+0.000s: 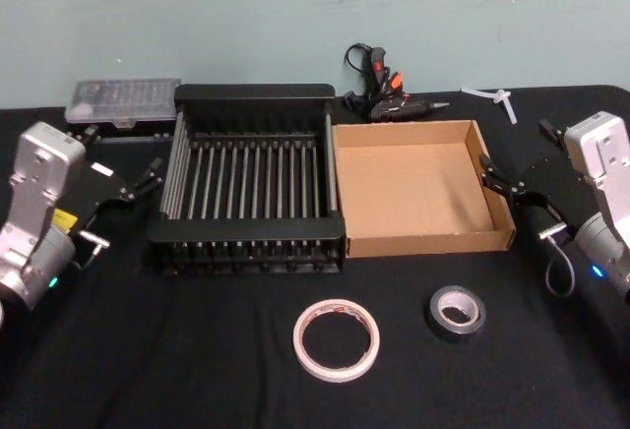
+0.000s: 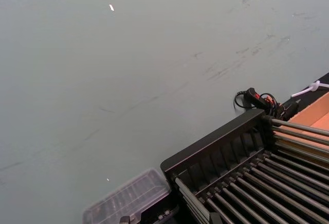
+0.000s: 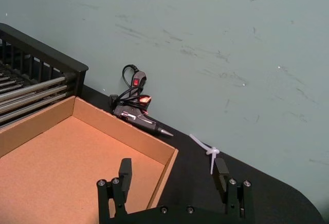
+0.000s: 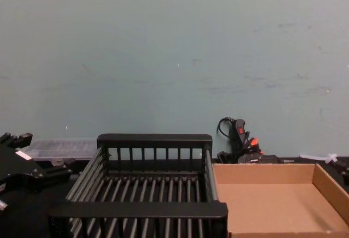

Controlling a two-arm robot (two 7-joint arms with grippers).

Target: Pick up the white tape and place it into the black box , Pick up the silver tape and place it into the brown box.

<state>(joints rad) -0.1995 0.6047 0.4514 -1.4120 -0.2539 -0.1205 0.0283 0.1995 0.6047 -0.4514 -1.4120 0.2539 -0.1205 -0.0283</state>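
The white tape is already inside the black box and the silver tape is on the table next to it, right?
Not quite. The white tape isn't in the black box; it lies on the table in front of it, as the head view shows. The box holds nothing. The silver tape is on the table beside the white one, as you said.

Two rolls of tape were counted on the table: one white tape [image 1: 337, 340] and one silver tape [image 1: 457, 311]. Two containers were counted: one black box [image 1: 254, 184] and one brown box [image 1: 421, 189]. One clear plastic case [image 1: 123, 101], one glue gun [image 1: 392, 97] and two grippers were also noted.
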